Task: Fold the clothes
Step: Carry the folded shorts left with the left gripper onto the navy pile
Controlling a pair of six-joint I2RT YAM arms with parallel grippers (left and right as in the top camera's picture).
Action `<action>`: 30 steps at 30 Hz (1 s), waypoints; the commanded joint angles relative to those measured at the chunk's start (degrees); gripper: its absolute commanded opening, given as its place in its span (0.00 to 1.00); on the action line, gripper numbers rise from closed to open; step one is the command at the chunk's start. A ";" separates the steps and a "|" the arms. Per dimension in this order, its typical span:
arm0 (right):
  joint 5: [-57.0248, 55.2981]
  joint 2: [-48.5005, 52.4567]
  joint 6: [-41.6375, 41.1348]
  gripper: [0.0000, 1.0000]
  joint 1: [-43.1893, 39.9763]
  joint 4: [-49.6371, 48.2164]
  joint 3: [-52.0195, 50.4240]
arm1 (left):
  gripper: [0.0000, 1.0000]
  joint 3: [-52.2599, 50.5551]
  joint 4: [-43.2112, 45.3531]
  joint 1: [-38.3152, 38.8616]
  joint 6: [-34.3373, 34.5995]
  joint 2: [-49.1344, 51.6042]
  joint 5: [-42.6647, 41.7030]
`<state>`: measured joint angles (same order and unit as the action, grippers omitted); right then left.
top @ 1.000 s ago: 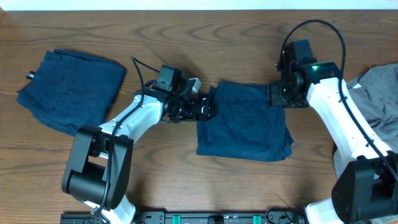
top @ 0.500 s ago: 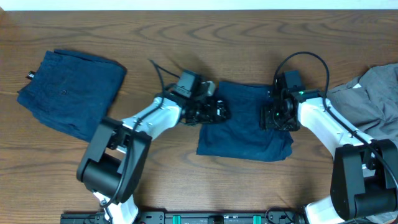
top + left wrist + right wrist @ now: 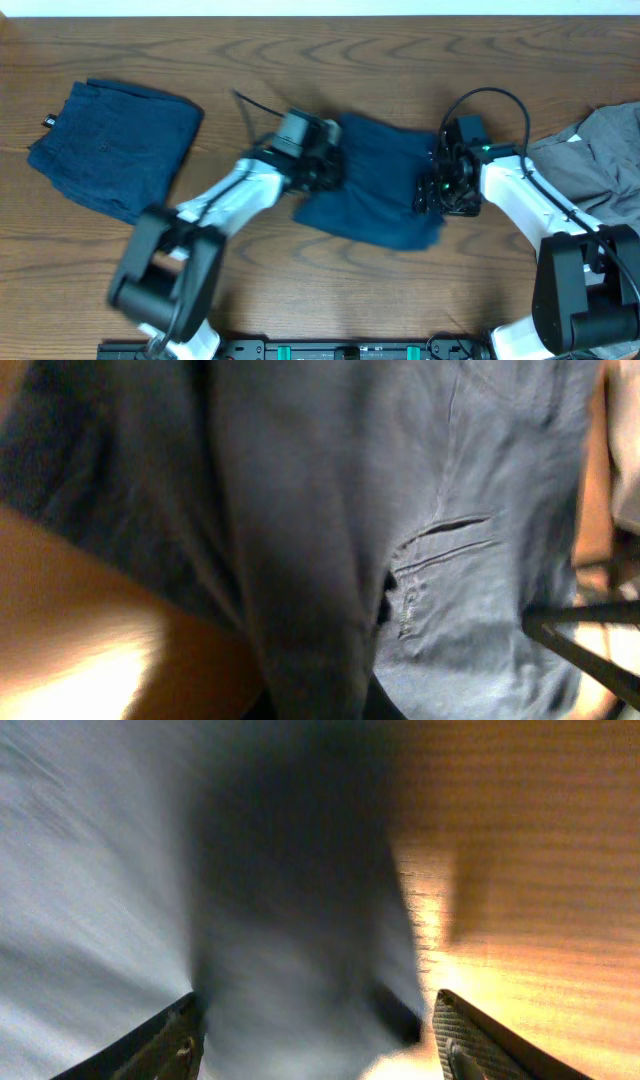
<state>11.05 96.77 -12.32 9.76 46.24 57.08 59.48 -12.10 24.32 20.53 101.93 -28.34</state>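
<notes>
On the table [image 3: 400, 290], navy shorts [image 3: 375, 195] now skewed, farther left than before.

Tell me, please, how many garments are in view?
3: left navy shorts at far left, middle navy shorts at centre, grey garment at right edge; more may be hidden.

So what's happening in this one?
Both arms are on the navy shorts in the middle of the table. The left tool is at their left edge; the right tool, open, is over their right side. The shorts lie skewed and rumpled. Another navy piece lies far left, a grey garment at the right edge.
</notes>
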 commanded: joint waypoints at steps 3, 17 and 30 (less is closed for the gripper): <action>1.86 -4.87 3.37 0.72 -1.86 2.21 4.79 | 0.06 1.18 -1.29 -14.14 -7.96 -12.61 11.37; 2.80 -6.67 3.82 0.72 -1.88 2.99 4.96 | 0.14 2.47 -5.88 -54.53 -10.40 -17.97 17.31; 2.69 -6.67 4.79 0.74 -1.88 3.52 4.96 | 0.98 1.95 -8.63 -61.86 -0.17 -14.03 16.87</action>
<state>13.30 90.41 -9.08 8.54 49.69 61.41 61.45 -20.67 -37.43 15.18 89.41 -11.60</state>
